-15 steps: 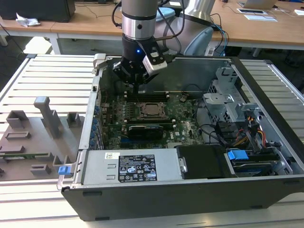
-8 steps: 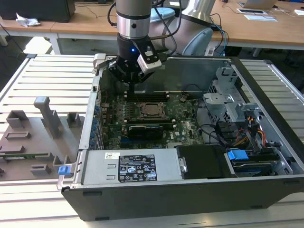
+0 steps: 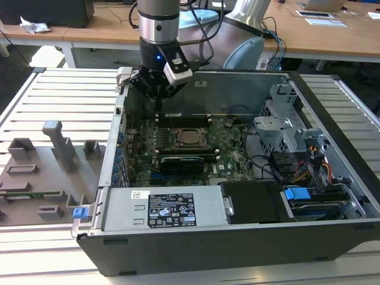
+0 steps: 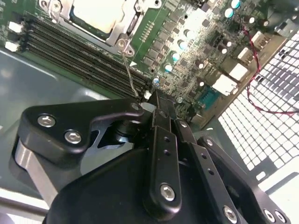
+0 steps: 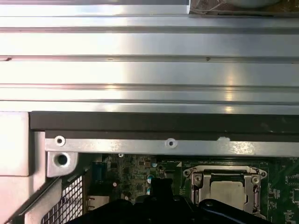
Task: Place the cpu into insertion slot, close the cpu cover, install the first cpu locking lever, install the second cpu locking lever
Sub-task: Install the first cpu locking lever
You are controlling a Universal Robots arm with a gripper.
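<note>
I am working inside the open dark-grey metal computer case (image 3: 237,246), with my black two-fingered gripper (image 3: 158,102) hanging in the upper middle of the exterior view. It sits over the back edge of the green circuit board (image 3: 234,133), up and toward the exterior view's left of the socket.

The small square cpu with its dull silver-grey top (image 3: 192,137) lies in the dark-framed insertion slot (image 3: 179,140) near the centre of that view, so placing it looks done to me. In both wrist views the thin silver windowed cpu cover (image 5: 196,179) lies flat around the chip (image 5: 227,190), which I read as the cover being closed.

In the second wrist view a thin bare wire locking lever (image 4: 130,70) rises from the corner of the cover (image 4: 122,29) and crosses the long black memory slots (image 4: 70,49). It runs toward my gripper (image 4: 159,100). My fingertips (image 4: 161,109) look drawn together at the end, with the lever's free end just beside them. I cannot tell whether the wire is nipped between them or only close by.

My judgement is that I am on the first lever. Seating it calls for a sure hold on that springy wire, then a swing down and sideways to tuck it under its catch. The wire could slip off, or scrape the small capacitors (image 4: 180,46) near the socket.
</note>
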